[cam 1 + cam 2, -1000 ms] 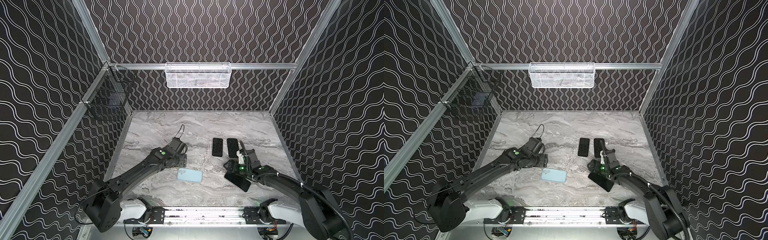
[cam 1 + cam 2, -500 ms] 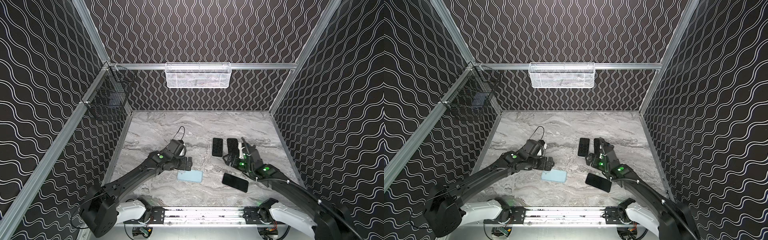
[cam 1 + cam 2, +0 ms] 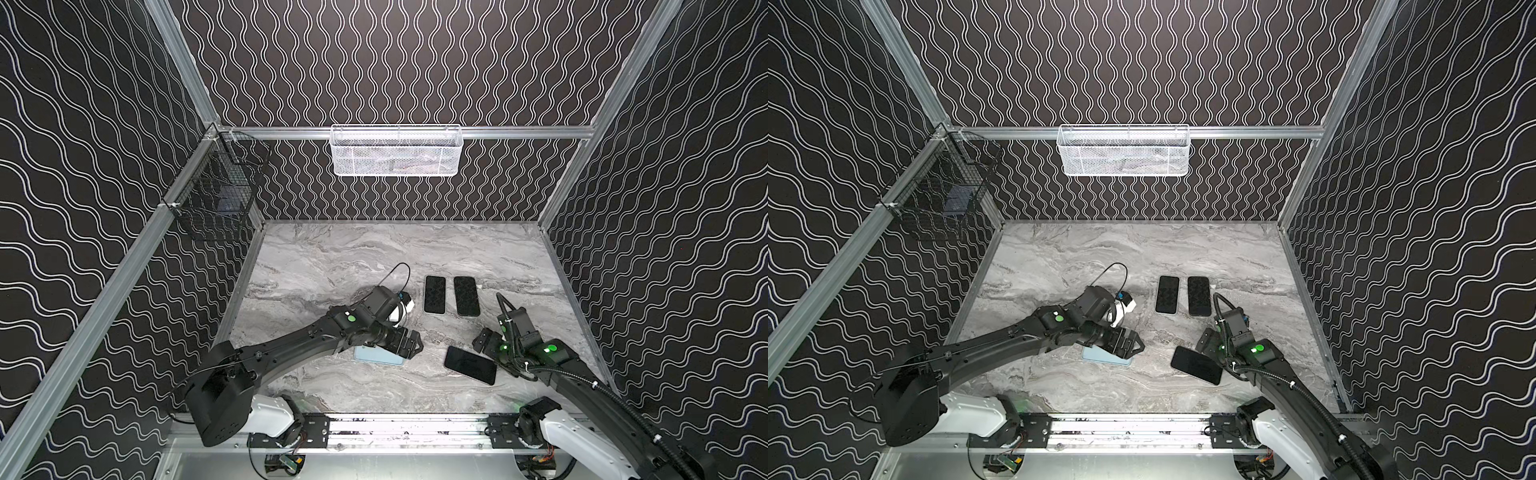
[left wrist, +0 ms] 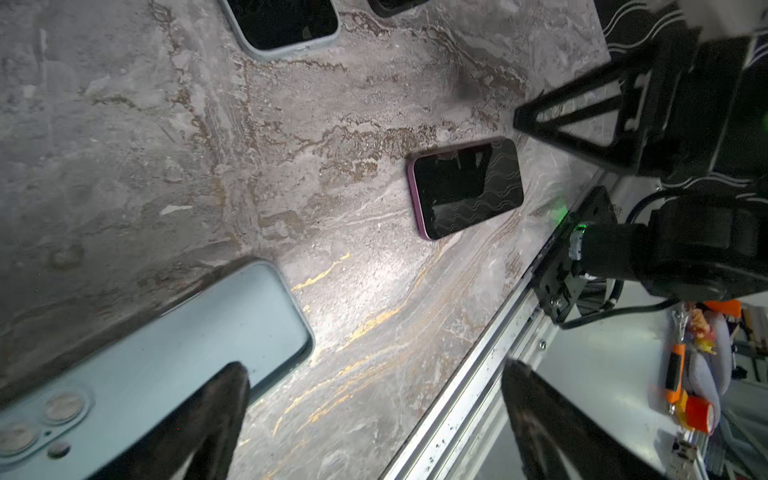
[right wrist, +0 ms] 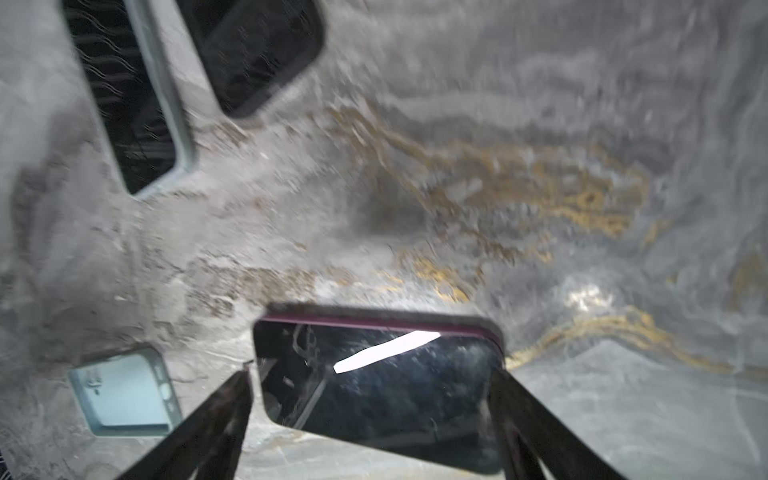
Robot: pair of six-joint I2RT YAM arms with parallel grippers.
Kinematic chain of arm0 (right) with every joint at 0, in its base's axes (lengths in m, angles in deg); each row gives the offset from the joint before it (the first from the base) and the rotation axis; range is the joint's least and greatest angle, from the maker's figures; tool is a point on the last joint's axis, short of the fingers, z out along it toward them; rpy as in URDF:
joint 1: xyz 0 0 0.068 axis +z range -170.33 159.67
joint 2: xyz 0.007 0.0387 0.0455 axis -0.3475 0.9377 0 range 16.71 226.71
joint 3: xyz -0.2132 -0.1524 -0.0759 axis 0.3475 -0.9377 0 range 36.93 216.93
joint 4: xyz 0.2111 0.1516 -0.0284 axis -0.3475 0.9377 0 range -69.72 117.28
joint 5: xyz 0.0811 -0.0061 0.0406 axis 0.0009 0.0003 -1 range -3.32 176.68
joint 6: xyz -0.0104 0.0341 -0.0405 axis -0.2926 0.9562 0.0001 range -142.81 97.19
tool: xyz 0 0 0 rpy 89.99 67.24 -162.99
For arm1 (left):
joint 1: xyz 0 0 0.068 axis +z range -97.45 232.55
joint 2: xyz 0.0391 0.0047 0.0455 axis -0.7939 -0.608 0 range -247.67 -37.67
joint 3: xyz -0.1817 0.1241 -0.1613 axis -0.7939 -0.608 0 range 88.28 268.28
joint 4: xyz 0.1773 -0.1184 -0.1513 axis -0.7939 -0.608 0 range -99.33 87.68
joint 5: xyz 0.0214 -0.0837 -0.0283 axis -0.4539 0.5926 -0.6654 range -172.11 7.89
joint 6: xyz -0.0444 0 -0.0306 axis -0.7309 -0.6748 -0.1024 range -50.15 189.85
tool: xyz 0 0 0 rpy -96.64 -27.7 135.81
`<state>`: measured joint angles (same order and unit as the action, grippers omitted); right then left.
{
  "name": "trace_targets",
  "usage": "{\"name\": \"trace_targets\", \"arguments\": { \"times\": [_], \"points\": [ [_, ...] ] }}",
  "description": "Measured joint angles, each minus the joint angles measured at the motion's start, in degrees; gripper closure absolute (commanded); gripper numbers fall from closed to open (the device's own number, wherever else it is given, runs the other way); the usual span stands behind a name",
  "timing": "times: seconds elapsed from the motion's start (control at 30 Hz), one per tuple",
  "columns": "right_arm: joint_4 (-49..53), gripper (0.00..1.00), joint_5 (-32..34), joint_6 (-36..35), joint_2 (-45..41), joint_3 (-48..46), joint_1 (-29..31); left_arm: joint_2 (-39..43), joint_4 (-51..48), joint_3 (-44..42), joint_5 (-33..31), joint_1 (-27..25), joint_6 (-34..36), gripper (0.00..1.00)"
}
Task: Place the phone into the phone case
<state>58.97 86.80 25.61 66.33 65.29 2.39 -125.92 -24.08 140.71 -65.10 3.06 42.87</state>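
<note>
A light blue phone case (image 3: 368, 356) (image 3: 1100, 356) lies flat near the table's front, with round camera holes at one end (image 4: 187, 345) (image 5: 124, 395). My left gripper (image 3: 413, 348) (image 3: 1136, 347) (image 4: 376, 370) hangs open over its right end and holds nothing. To the right a dark phone (image 3: 470, 365) (image 3: 1196, 365) (image 4: 467, 187) with a purple edge lies screen up. My right gripper (image 3: 492, 353) (image 3: 1217, 353) (image 5: 370, 378) is open at the phone's right end. Its fingers hover above and behind the phone (image 5: 374, 395) without clamping it.
Two more dark phones (image 3: 434, 294) (image 3: 466, 296) lie side by side behind the grippers, one with a pale rim (image 5: 183, 124). A white mesh basket (image 3: 397, 149) hangs on the back wall and a black wire basket (image 3: 220, 199) on the left wall. A metal rail (image 3: 399, 424) runs along the front edge.
My left gripper has opened wider and moved right and forward, over the case's end. My right gripper drew back from the phone, then moved right and forward, still raised, near its end. The phone turned a little; the case stayed put.
</note>
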Motion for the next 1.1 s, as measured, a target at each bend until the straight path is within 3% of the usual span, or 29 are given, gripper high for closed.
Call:
{"name": "trace_targets", "arguments": {
  "times": [0.2, 0.43, 0.83, 1.1],
  "points": [
    [3.78, 0.10, 2.29, 1.77, 0.96, 0.02, 1.66, 0.96, 1.16, -0.76, -0.52, -0.02, -0.11, 0.02],
    [4.46, 0.09, 3.74, 4.15, 8.52, 0.39, 5.49, 2.45, 1.79, -2.36, -1.97, -0.02, -0.37, 0.02],
    [-1.88, 0.06, -3.78, 8.28, 12.87, 0.00, 12.83, 2.78, 4.15, -4.04, -2.10, -0.07, -1.36, 0.02],
    [-12.98, 0.06, -7.80, 11.58, 23.26, 4.68, 21.62, 6.21, 3.65, -5.01, -4.83, 0.09, -1.40, 0.02]
  ]
}}
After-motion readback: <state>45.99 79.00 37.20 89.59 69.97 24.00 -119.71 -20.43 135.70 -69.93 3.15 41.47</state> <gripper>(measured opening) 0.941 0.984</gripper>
